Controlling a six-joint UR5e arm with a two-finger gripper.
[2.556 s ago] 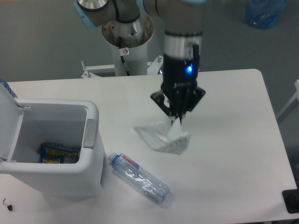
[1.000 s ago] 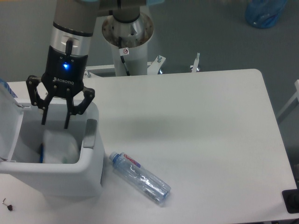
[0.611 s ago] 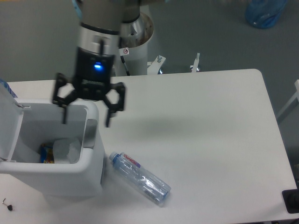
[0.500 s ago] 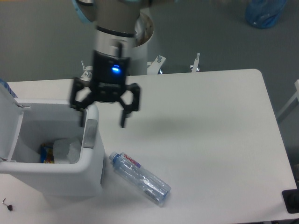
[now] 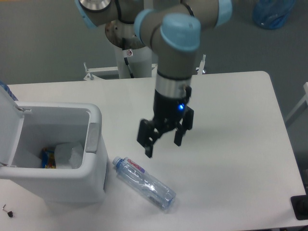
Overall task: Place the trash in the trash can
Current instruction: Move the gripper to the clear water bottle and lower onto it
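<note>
A clear plastic bottle (image 5: 144,183) with a red-and-white label lies on its side on the white table, cap toward the trash can. The white trash can (image 5: 94,159) stands at the left with its lid swung open. Inside it rests the crumpled white wrapper (image 5: 69,154) beside a blue-and-yellow packet (image 5: 44,158). My gripper (image 5: 162,144) hangs open and empty above the table, just above and to the right of the bottle's cap end, fingers pointing down.
The robot's base column (image 5: 130,43) stands behind the table's back edge. A blue bag (image 5: 273,13) lies on the floor at the top right. A dark object (image 5: 300,207) sits at the table's lower right corner.
The wrapper was carried from the table and dropped into the trash can. My gripper, now open and empty, has swung right from over the can to above the bottle.
</note>
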